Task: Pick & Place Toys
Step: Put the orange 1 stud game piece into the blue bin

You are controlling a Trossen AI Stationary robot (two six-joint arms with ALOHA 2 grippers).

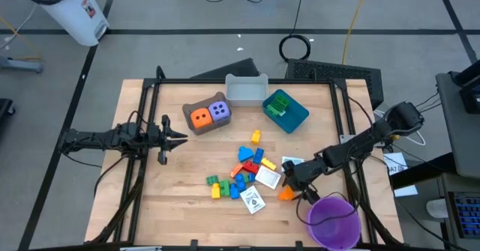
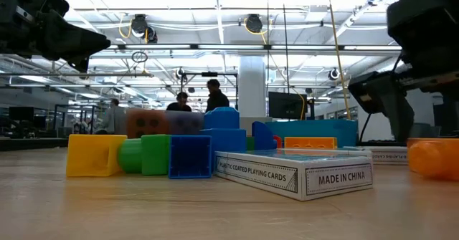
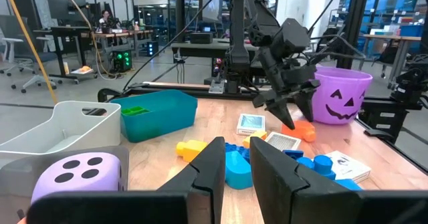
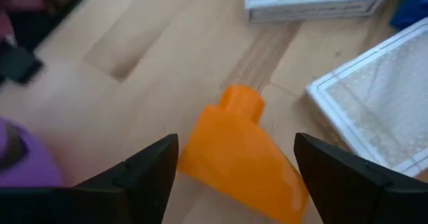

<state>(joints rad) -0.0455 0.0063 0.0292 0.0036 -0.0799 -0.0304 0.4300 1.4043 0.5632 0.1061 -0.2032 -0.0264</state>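
Two grippers are in view over the wooden worktop (image 1: 172, 206). Nearest the front edge, at the front right corner, stands a purple bowl (image 1: 333, 219) with a pumpkin face. Just behind it the right gripper (image 4: 235, 158) hangs low with its fingers spread wide on either side of an orange brick (image 4: 241, 154) that lies on the bare wood; nothing is held. Beside that brick lie white card boxes: one (image 1: 253, 200) nearest the front edge, a second (image 1: 268, 177) just behind it, and a third (image 1: 291, 163) further back by the right arm. The low view reads "plastic coated playing cards" on the box closest to that camera. Left of the cards, about mid-worktop, sits a loose cluster of small bricks (image 1: 234, 177) in blue, red, green and yellow, with one yellow brick (image 1: 256, 136) apart toward the back. At the left edge the left gripper (image 1: 182, 138) waits above the worktop, its fingers drawn narrow with only a slim gap and nothing between them. Further back, a brown bin (image 1: 196, 110) carries the orange die (image 1: 200, 118) and the purple die (image 1: 219, 111) side by side. To its right a blue bin (image 1: 294, 115) holds a green piece (image 1: 279, 104). At the back edge, centre, stands a grey bin (image 1: 246, 90).
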